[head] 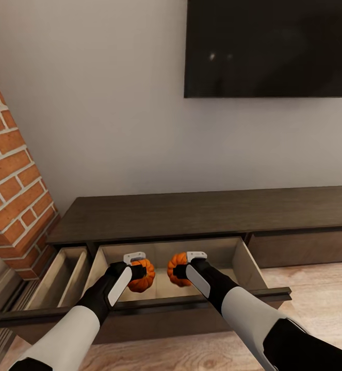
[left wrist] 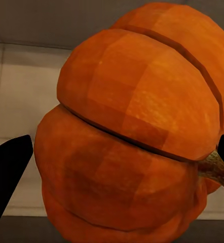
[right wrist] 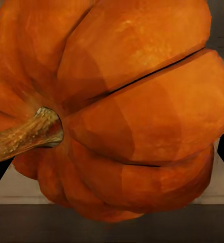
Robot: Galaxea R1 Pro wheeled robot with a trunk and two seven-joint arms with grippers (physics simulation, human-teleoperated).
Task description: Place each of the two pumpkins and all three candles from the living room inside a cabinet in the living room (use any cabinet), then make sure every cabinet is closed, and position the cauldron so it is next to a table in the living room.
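Low in the frame, a dark cabinet [head: 191, 211] with open pale drawer [head: 243, 257] under a wall television [head: 269, 46]. Left gripper [head: 139, 270] and right gripper [head: 180, 269] each clasp a pumpkin [head: 145, 275] [head: 175, 273], stems sideways.

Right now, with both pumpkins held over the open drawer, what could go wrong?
1. The left pumpkin and right pumpkin hang close together; released at once, they may bump and roll.
2. The right gripper and left gripper reach over the drawer front; a careless pull back could catch it.
3. The narrow side drawer also stands open and could be forgotten.
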